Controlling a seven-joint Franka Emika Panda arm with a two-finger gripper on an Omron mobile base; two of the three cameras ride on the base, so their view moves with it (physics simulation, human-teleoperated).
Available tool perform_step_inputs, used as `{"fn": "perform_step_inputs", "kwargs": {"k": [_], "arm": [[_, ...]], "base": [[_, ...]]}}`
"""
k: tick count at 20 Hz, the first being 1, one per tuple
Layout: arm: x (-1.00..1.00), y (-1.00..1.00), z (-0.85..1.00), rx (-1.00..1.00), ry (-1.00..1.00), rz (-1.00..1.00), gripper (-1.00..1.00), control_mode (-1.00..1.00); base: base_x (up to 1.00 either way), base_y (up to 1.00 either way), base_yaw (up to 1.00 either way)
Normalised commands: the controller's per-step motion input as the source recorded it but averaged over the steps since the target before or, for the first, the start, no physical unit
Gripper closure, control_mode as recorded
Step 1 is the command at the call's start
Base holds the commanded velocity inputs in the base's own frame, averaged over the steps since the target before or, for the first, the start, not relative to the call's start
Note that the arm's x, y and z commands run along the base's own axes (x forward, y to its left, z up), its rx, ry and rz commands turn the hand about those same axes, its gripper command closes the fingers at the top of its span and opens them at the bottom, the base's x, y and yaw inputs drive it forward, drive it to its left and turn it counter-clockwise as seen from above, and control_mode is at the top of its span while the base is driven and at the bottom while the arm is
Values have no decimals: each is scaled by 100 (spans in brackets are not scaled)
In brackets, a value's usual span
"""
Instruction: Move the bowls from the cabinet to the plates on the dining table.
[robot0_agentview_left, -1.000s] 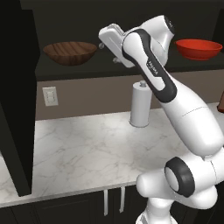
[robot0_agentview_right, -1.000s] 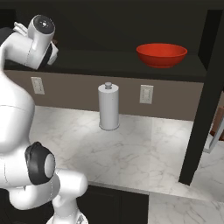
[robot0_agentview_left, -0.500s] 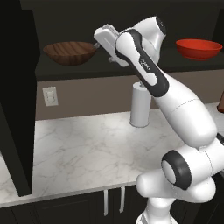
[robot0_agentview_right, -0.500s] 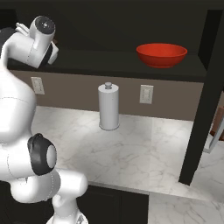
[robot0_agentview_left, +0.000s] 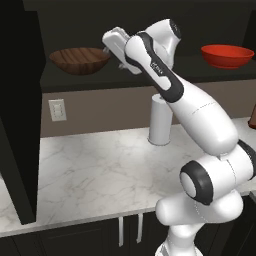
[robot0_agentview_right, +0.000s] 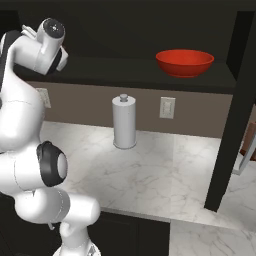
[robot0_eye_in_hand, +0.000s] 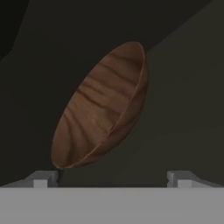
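Note:
The dark-brown wooden bowl (robot0_agentview_left: 80, 60) sits at the left of the near-black cabinet's shelf (robot0_agentview_left: 150, 79). The glossy red bowl (robot0_agentview_left: 227, 55) rests on the same shelf, far right, and also appears in the right base view (robot0_agentview_right: 185, 62). My gripper (robot0_agentview_left: 106, 48) is raised to shelf height just right of the wooden bowl, pointing at it. In the hand view the wooden bowl (robot0_eye_in_hand: 103, 107) lies close ahead, its rim nearest the left fingertip (robot0_eye_in_hand: 41, 179). The gripper (robot0_eye_in_hand: 111, 179) is open with nothing between the fingers. The plates and dining table are out of view.
A white paper-towel roll (robot0_agentview_left: 161, 120) stands on the marble counter (robot0_agentview_left: 90, 170) under the shelf. An open dark cabinet door (robot0_agentview_left: 17, 125) hangs at the left, and another hangs at the right. Wall outlets (robot0_agentview_left: 57, 110) sit below the shelf.
The arm has swung left along the shelf, bringing the open gripper from mid-shelf up close to the wooden bowl. Neither bowl has moved.

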Motion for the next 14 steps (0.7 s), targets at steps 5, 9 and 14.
{"fn": "perform_step_inputs", "kwargs": {"k": [5, 9, 14], "arm": [[17, 12, 0, 0, 0, 0, -100, -100], [5, 19, -3, 0, 0, 0, -100, -100], [19, 13, -13, 0, 0, 0, -100, -100]], "base": [[0, 0, 0], [0, 0, 0], [0, 0, 0]]}}
